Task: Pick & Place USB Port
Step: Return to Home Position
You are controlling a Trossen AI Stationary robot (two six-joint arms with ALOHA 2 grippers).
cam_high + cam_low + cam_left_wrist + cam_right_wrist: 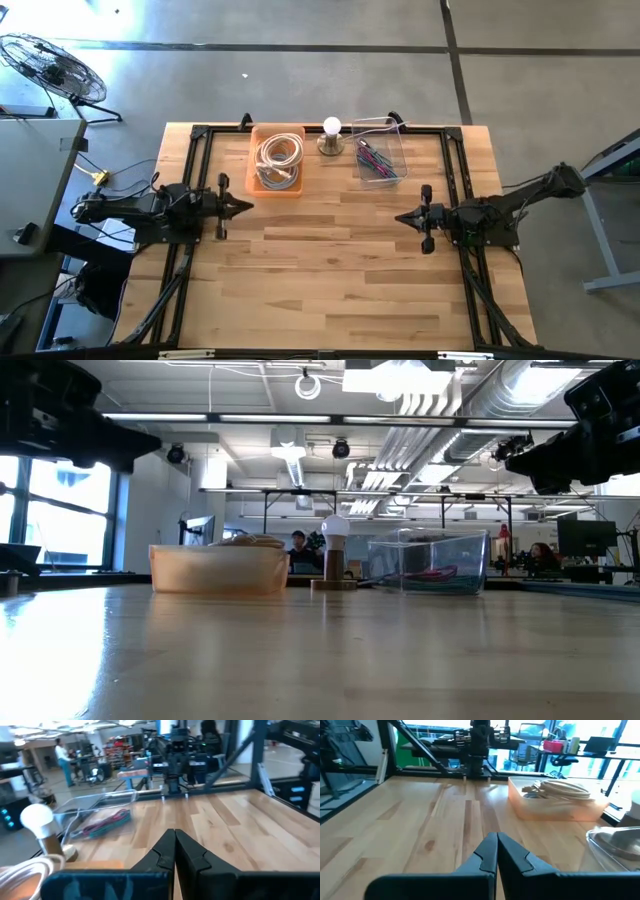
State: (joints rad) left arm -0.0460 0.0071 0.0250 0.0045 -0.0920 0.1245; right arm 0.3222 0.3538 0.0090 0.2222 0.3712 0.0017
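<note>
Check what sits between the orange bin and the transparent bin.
A white light bulb on a round wooden base stands between the orange bin and transparent bin, clear in the high view.

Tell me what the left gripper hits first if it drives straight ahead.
Probably the right gripper. The left gripper points across bare table straight at it; the orange bin and transparent bin sit off that line.

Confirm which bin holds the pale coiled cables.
The orange bin, on the left arm's side of the bulb. The transparent bin holds pink and green cables instead.
</note>
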